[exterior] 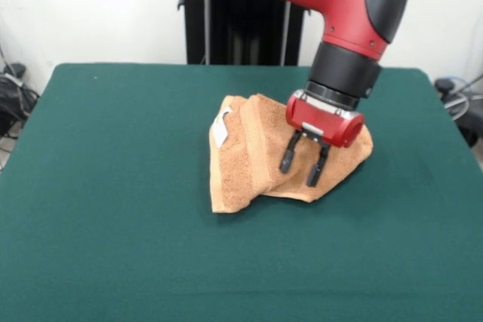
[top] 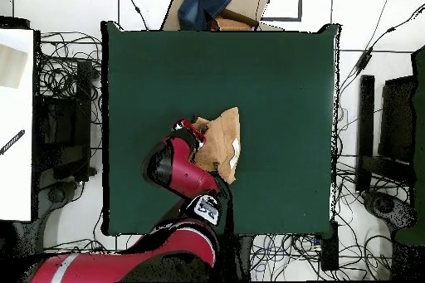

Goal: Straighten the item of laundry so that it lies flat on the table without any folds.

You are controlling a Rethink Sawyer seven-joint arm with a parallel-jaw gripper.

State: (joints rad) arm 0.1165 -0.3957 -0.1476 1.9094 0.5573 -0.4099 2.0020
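The orange-tan towel [exterior: 249,157] lies crumpled near the middle of the dark green table [exterior: 106,194], folded over itself, with a thick fold running along its left half. Its white label [exterior: 221,128] shows at the left edge. My gripper [exterior: 303,162] hangs tilted over the towel's right part with its two black fingers [exterior: 288,153] apart, open, their tips at the cloth. It holds nothing that I can see. In the overhead view the towel [top: 224,140] lies on the table [top: 274,72], and the red arm covers its left edge and most of the gripper [top: 189,129].
The black pedestal [exterior: 241,13] stands behind the table's far edge. In the overhead view a cardboard box with blue cloth [top: 217,2] sits beyond the far edge, a white surface [top: 17,122] stands at the left, and cables lie around the table.
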